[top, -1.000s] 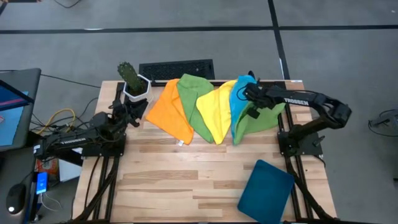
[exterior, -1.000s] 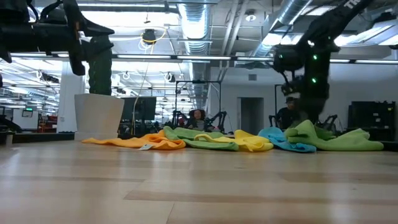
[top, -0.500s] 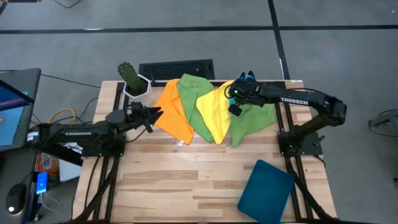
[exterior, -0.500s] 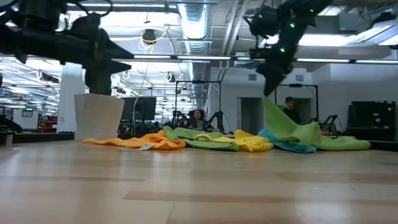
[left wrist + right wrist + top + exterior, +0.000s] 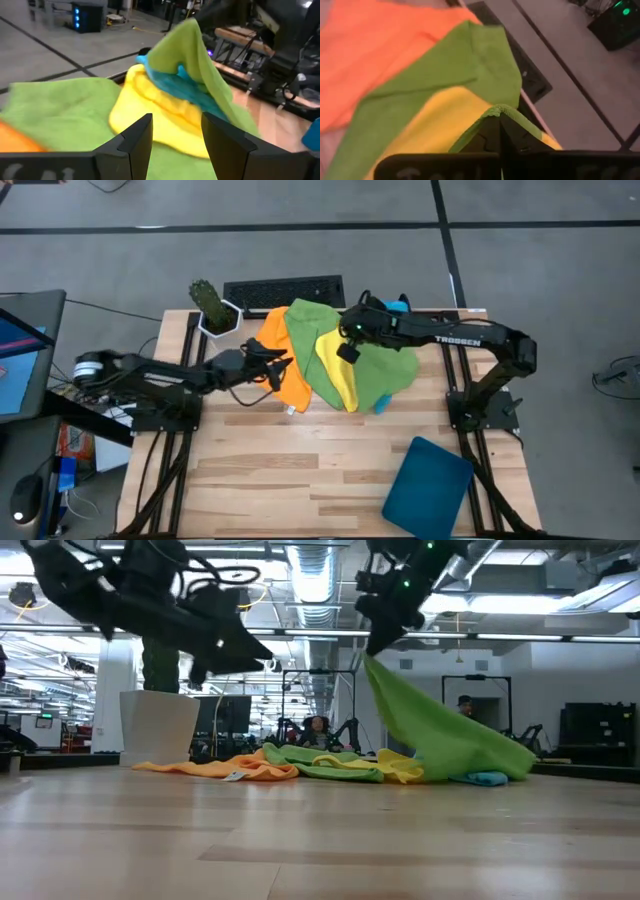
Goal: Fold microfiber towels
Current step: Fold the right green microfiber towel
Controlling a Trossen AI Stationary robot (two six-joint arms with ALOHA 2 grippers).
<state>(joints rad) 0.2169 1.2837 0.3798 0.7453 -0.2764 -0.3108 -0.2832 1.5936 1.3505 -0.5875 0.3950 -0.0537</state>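
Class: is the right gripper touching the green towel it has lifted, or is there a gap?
Touching. The right wrist view shows the right gripper shut on a fold of the green towel.

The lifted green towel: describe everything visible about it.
The lifted green towel is a soft, plain lime cloth. The right pincer is shut on one edge and holds it raised above the table; from there it hangs in a slanted sheet, its far end resting on the table and the blue towel. It drapes over part of the yellow towel.
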